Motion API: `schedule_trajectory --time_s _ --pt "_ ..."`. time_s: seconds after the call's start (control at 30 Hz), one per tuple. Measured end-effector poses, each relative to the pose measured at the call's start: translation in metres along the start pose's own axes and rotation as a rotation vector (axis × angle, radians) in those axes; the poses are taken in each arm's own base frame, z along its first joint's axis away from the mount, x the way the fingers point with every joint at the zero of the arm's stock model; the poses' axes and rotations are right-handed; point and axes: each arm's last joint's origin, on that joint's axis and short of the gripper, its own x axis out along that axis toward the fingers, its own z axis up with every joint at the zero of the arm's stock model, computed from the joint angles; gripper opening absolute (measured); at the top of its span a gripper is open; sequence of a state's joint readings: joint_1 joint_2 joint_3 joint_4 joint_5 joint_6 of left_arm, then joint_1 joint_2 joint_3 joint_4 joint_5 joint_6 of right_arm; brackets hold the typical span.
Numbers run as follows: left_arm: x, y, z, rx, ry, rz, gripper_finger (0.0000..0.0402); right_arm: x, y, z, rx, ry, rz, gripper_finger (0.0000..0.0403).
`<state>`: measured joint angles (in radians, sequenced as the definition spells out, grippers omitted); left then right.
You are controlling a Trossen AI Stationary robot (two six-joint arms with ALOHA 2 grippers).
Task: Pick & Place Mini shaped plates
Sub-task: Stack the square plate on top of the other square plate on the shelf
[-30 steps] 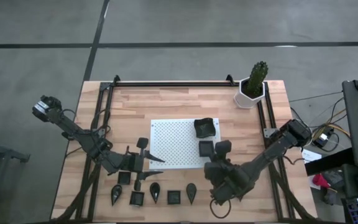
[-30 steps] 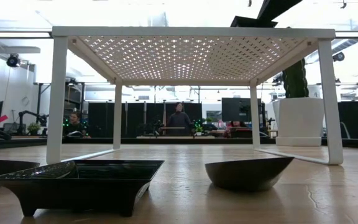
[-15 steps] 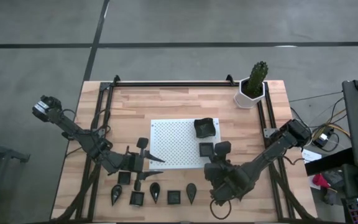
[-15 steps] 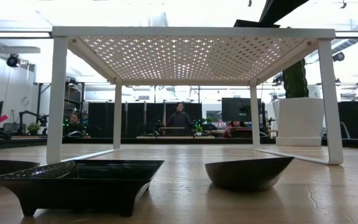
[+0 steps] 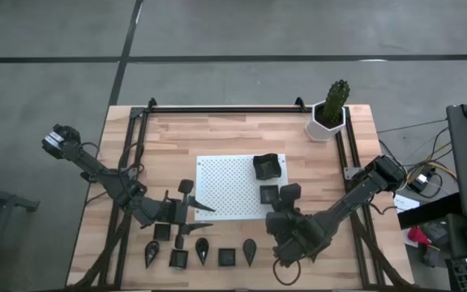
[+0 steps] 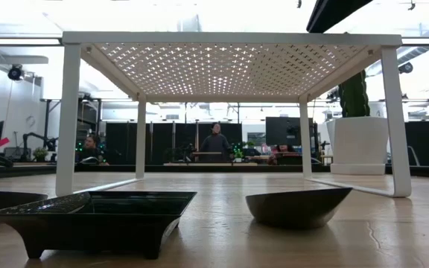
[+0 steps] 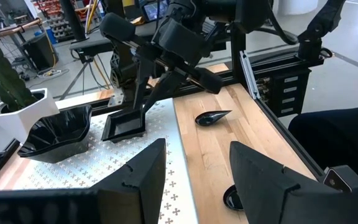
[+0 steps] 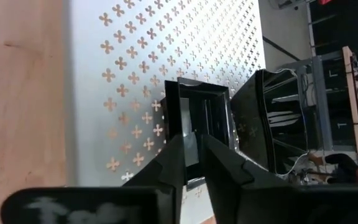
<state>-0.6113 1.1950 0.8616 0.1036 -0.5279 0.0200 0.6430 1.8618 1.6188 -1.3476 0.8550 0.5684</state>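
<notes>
1. Right gripper [image 5: 280,197] low over the right edge of the white perforated rectangular board [image 5: 225,182], fingers [image 8: 176,158] nearly together, just opening at the rim of a small black square dish [image 5: 269,194] resting on the board.
2. Same dish [image 8: 197,127] in the right wrist view: one finger inside the raised rim, one outside.
3. Larger black wavy-rimmed dish [image 5: 267,165] on the board's far right corner, just beside the small one.
4. Left gripper [image 5: 191,205] off the board's left near corner, fingers [image 7: 140,177] part open, holding nothing.
5. Row of small black dishes along the wooden desk's near edge: teardrop ones [image 5: 249,249] and square ones [image 5: 227,257], apart from each other.
6. White hexagonal pot with a green cactus [image 5: 331,111] at the desk's far right corner.
7. Low view: square dish [image 6: 95,216] and rounded dish [image 6: 298,206] in front of the board's white legs.
</notes>
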Motion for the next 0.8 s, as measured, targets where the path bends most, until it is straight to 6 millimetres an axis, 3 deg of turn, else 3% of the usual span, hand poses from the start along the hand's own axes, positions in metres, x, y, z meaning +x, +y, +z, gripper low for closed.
schedule_trajectory --time_s 0.2,0.47,0.8 --pt "0.000 0.000 0.000 -0.001 0.000 0.000 0.0177 -0.004 -0.003 0.004 -0.004 -0.020 -0.007 0.0086" --pt "0.000 -0.001 -0.001 -0.007 0.010 -0.019 0.0177 -0.011 -0.004 0.009 0.014 -0.048 0.016 0.0091" --pt "0.014 -0.014 -0.016 0.054 0.070 -0.097 0.0177 -0.035 0.016 0.017 0.101 -0.197 0.130 0.0072"
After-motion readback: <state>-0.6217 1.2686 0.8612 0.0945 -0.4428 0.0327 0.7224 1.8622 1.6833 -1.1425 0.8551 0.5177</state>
